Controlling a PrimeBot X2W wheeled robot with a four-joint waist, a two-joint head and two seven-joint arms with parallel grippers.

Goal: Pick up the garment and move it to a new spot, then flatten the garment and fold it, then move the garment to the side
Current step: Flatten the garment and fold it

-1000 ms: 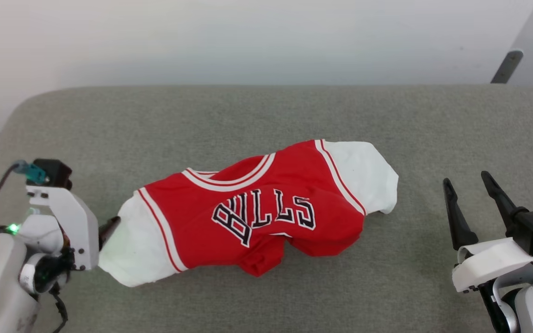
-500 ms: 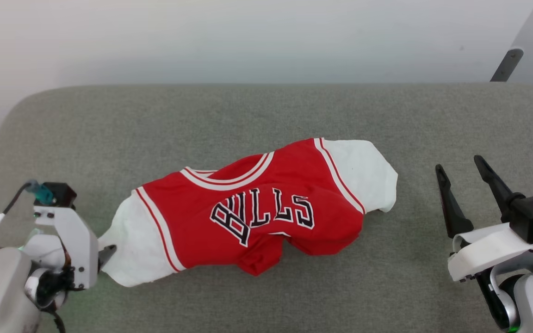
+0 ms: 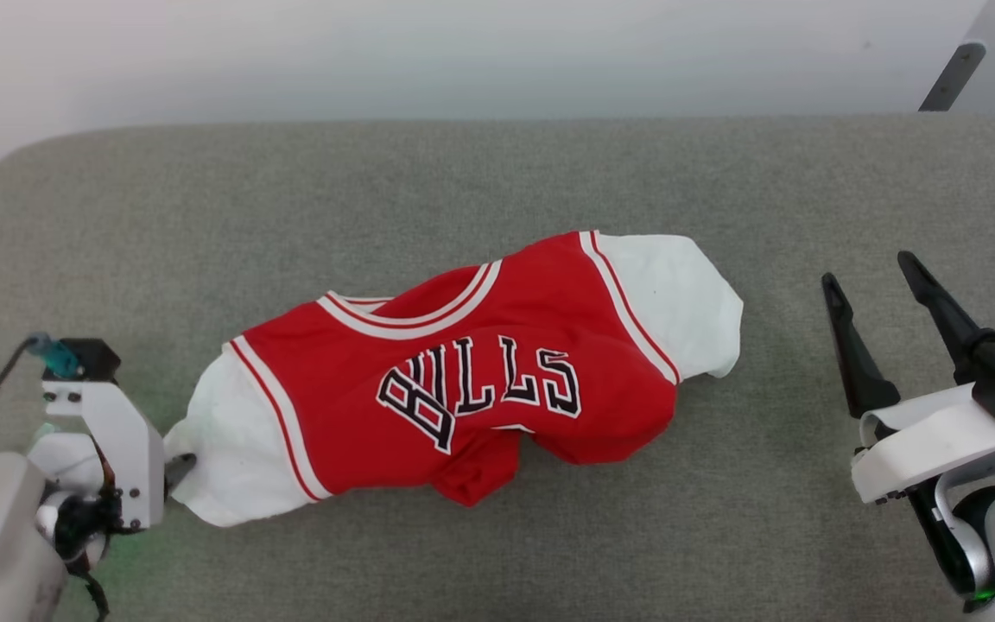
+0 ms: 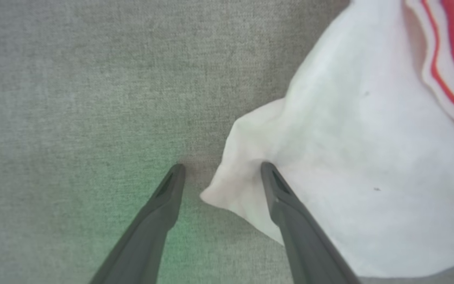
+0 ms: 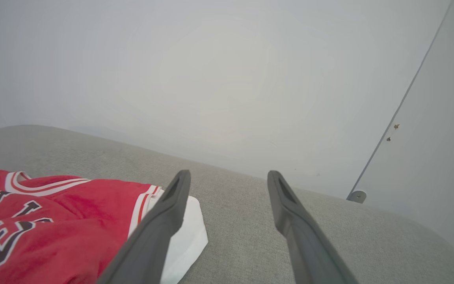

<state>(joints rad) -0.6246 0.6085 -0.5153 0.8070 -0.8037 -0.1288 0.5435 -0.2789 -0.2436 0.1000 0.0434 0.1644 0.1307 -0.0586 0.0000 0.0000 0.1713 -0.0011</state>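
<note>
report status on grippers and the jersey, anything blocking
Left gripper open, astride white sleeve corner. Right gripper open, clear of cloth. Bulls jersey crumpled on grey cushion, not folded. Nothing in the way.

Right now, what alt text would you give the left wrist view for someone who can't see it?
The left hand sets its two open dark fingers either side of a white sleeve corner of the jersey, which lies on grey fabric. Red-and-white trim shows at the upper right.
</note>
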